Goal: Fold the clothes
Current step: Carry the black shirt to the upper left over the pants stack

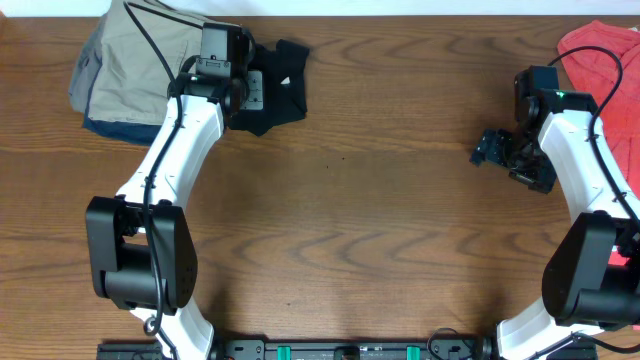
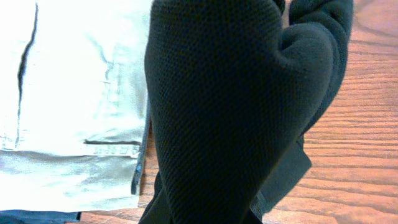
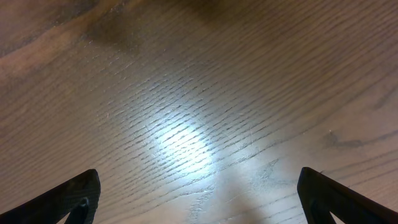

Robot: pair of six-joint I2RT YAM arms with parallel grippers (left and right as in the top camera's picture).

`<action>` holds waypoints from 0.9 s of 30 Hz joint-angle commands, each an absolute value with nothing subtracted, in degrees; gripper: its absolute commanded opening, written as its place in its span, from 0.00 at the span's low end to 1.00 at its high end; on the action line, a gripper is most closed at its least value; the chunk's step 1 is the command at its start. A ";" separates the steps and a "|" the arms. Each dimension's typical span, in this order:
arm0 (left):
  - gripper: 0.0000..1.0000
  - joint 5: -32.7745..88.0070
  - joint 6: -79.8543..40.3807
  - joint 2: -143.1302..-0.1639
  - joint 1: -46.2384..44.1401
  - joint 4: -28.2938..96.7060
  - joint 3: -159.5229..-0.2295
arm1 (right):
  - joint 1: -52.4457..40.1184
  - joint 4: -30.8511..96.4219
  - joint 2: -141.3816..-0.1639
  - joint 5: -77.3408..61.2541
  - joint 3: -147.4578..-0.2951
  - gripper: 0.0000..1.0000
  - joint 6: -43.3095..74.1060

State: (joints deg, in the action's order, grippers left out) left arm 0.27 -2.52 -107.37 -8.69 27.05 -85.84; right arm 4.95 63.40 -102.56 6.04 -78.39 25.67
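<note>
From overhead, the left fingers (image 1: 246,97) are closed on the black T-shirt (image 1: 285,85), bunched at the surface's (image 1: 380,200) far left beside a beige garment (image 1: 125,70). The left wrist view fills with its black knit. At the right wrist, the right fingers (image 3: 198,186) stand wide over wood.

A black T-shirt (image 1: 285,75), bunched into a compact, crumpled bundle at the far-left part of the table (image 1: 380,200). Close up, its fine-meshed knit hangs in rounded, doubled-over folds, apparently lifted partly clear of the wood.
</note>
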 commanded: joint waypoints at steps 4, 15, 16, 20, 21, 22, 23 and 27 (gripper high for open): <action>0.06 -8.95 -1.54 -107.46 -8.25 26.37 -88.92 | 5.19 63.44 -101.80 6.44 -79.07 0.99 26.33; 0.06 -11.27 -2.46 -107.13 -7.77 23.14 -89.03 | 5.19 63.44 -101.80 6.44 -79.07 0.99 26.33; 0.06 -11.27 -2.46 -106.91 -7.77 23.03 -89.03 | 5.19 63.44 -101.80 6.44 -79.07 0.99 26.33; 0.06 -11.25 -3.51 -105.25 -7.77 22.98 -89.03 | 5.19 63.44 -101.80 6.44 -79.07 0.99 26.33; 0.06 -11.27 -3.68 -104.73 -7.77 22.96 -89.03 | 5.19 63.44 -101.80 6.44 -79.07 0.99 26.33; 0.06 -11.27 -3.68 -104.25 -7.77 22.96 -89.03 | 5.19 63.44 -101.80 6.44 -79.07 0.99 26.33; 0.06 -11.27 -3.68 -103.77 -7.77 22.96 -89.03 | 5.19 63.44 -101.80 6.44 -79.07 0.99 26.33; 0.06 -11.68 -3.73 -102.10 -7.77 22.98 -89.03 | 5.19 63.44 -101.80 6.44 -79.07 0.99 26.33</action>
